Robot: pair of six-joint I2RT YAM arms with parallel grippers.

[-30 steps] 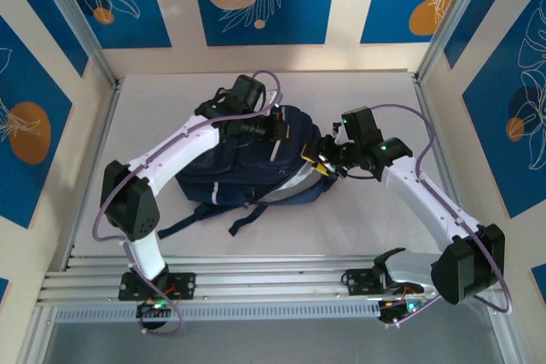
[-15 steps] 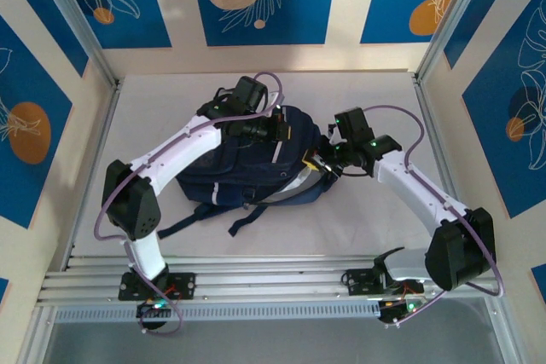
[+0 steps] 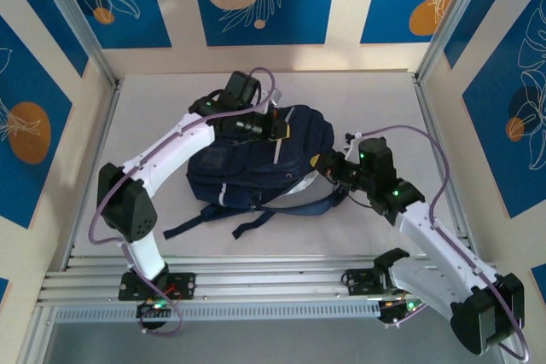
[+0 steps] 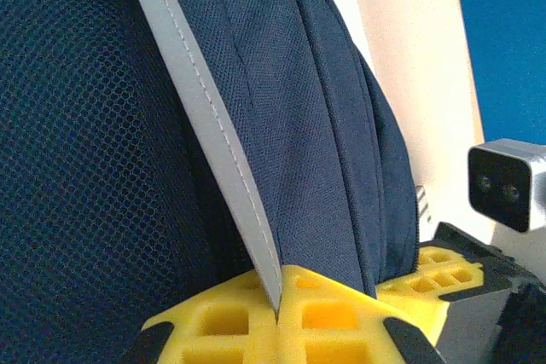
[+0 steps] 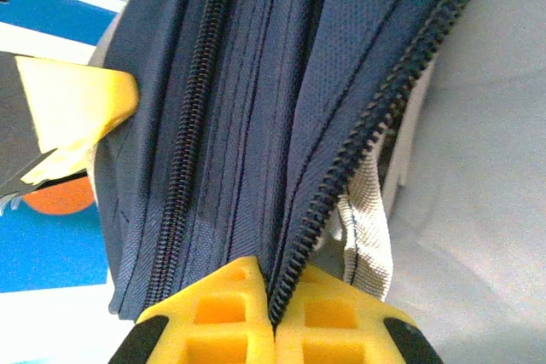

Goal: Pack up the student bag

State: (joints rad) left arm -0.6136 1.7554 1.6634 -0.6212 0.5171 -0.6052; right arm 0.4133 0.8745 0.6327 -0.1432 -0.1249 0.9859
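right gripper (image 5: 275, 291): lower centre of its wrist view, jaws pinching shut on the zipper (image 5: 341, 185) edge of the student bag (image 3: 247, 168).
student bag: lying centre frame on the table (image 3: 375, 100), straps (image 3: 200, 219) trailing toward lower left.
left gripper (image 4: 279, 300): clamping bag fabric at a grey stripe (image 4: 205, 117), apparently near the bag's upper edge.

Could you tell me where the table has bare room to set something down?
Bare table lies between the student bag and the back wall, widest at the far right corner, and in a strip between the bag and the near rail. The middle is crowded: the left gripper and right gripper both clamp the bag.
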